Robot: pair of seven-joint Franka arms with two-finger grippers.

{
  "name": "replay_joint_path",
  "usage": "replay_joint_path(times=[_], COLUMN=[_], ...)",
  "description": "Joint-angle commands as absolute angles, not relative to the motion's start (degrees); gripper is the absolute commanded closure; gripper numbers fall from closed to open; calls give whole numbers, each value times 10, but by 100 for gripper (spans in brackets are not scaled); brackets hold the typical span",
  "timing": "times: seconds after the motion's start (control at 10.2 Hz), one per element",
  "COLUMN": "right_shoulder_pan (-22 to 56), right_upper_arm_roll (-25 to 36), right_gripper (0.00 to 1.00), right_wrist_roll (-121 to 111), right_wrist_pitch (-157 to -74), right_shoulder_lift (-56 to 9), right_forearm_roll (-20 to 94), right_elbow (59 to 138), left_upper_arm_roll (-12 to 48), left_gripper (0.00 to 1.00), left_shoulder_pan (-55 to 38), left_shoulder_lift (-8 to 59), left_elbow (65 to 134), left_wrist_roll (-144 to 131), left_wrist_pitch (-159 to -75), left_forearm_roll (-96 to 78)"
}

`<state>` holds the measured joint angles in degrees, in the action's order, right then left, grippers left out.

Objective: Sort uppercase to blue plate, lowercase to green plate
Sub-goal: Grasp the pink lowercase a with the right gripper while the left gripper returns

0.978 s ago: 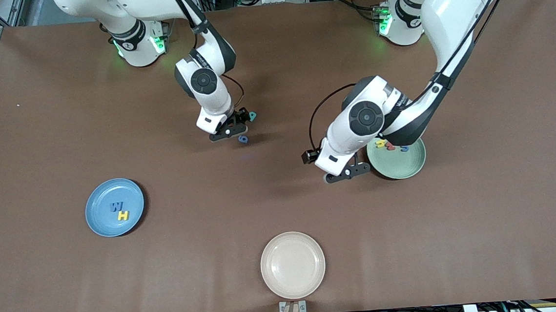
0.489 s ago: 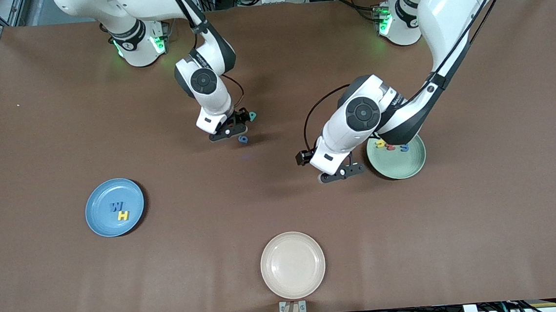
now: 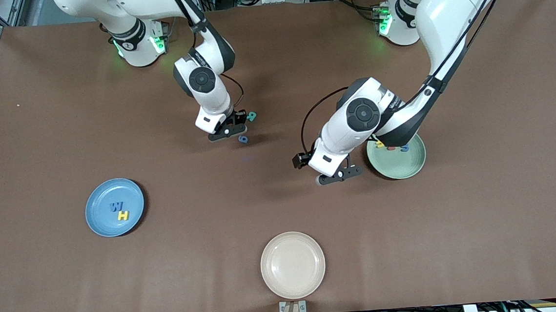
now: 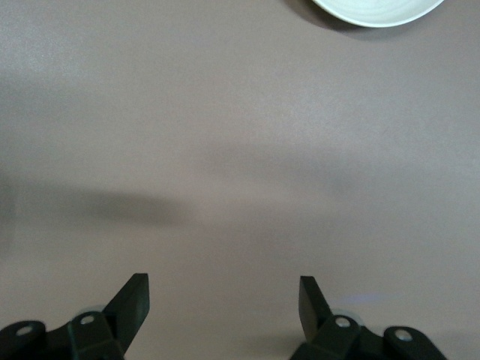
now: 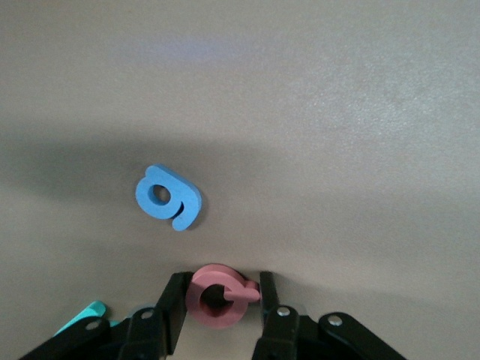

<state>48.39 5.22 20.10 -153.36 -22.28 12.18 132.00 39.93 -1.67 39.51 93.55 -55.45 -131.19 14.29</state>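
Red Q (image 5: 220,295) sits between right claw (image 5: 217,311) fingers, pinched on brown surface (image 3: 37,143). Blue g (image 5: 169,197) lies just beside claw, nearer front camera; teal R (image 3: 252,115) close by. Left claw (image 3: 339,176) open wide, empty, beside green plate (image 3: 403,164). Blue plate (image 3: 101,222) holds W-shaped letter (image 3: 115,206), yellow H (image 3: 123,215).

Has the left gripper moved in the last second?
Yes. The left gripper, open and empty, has slid away from the green plate toward the right arm's end of the table, leaving a clear gap beside the plate's rim.
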Motion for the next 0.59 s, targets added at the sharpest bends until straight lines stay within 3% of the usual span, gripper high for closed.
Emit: replay_joint_path(times=[0.0, 0.49], right_shoulder_pan=[485, 457], right_upper_arm_roll=[54, 89], right_gripper=[100, 100], right_wrist_roll=[206, 194], right_wrist_pitch=[-1554, -1545], right_shoulder_lift=[-222, -187], right_forearm_roll=[130, 124], right_elbow=[1336, 1318], left_upper_arm_roll=[396, 388], left_gripper=[11, 11], left_shoulder_pan=[-35, -80], left_shoulder_lift=[399, 419], left_elbow=[926, 915], left_wrist_roll=[-562, -569], left_wrist_pitch=[-1317, -1365], left_forearm_roll=[147, 148])
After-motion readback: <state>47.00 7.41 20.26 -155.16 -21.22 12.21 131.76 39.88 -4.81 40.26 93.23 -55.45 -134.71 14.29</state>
